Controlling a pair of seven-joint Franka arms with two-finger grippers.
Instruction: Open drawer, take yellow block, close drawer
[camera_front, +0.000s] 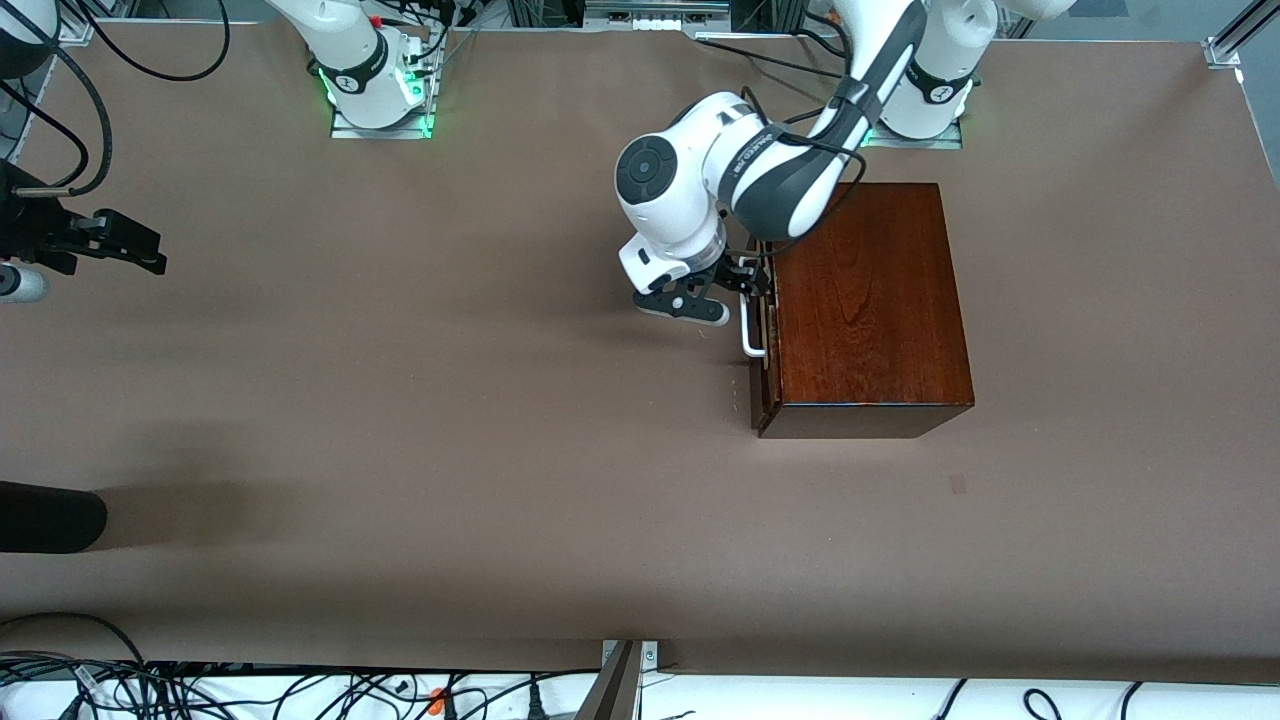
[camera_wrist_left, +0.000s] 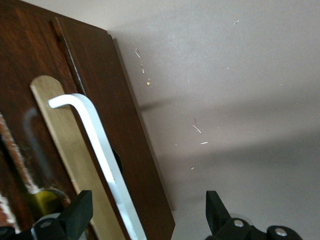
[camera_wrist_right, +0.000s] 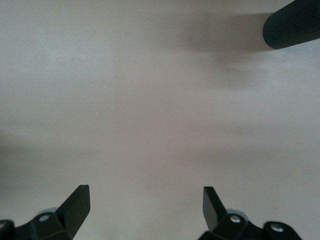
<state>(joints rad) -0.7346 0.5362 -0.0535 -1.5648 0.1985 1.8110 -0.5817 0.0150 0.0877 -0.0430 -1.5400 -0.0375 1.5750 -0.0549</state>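
Front view: glossy reddish-brown box's drawer (camera_front: 760, 340) not yet pulled; left gripper (camera_front: 741, 283) spread around white handle (camera_front: 750, 333), gripping nothing; right gripper (camera_wrist_right: 145, 205) waits, spread, empty.

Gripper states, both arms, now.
Left gripper: open, fingers either side of the drawer's white handle, not clamped.
Right gripper: open, holding nothing, waiting over bare table.
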